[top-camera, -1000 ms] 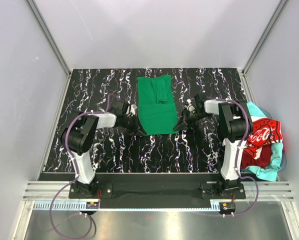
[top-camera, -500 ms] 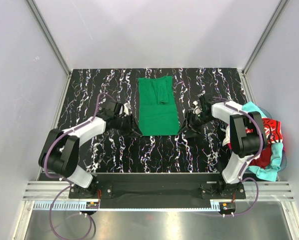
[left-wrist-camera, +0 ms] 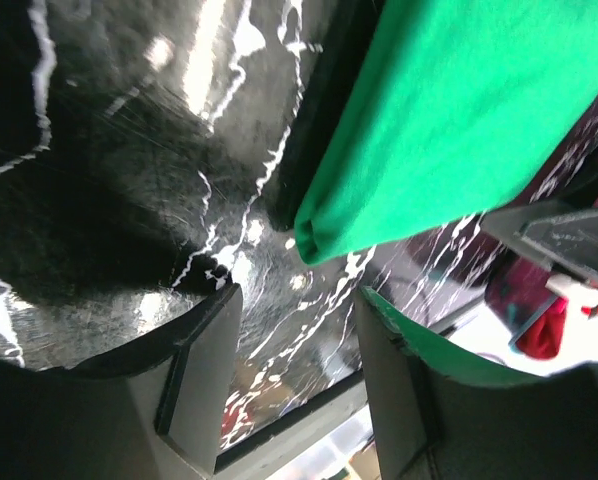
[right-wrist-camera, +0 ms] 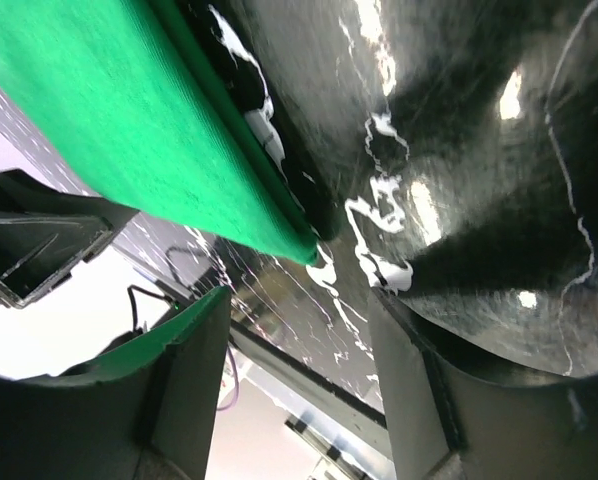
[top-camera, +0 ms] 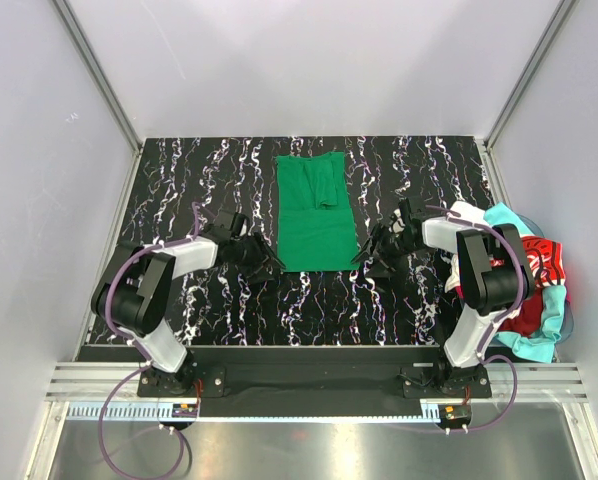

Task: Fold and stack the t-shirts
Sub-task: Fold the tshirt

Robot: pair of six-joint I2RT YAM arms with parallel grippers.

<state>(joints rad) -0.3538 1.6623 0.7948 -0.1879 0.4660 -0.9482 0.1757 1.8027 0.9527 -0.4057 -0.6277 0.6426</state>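
— Where is the green shirt [top-camera: 316, 212]?
— Flat between the left gripper [top-camera: 267, 262] and right gripper [top-camera: 368, 255] (folded long, sleeve on top). Both have jaws spread, holding nothing, just beside its near corners. The other shirts [top-camera: 527, 275] sit piled well to its right.

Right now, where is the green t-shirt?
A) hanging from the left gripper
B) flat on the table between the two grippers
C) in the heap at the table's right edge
B: the green t-shirt lies flat on the table, left gripper and right gripper open at its near corners.
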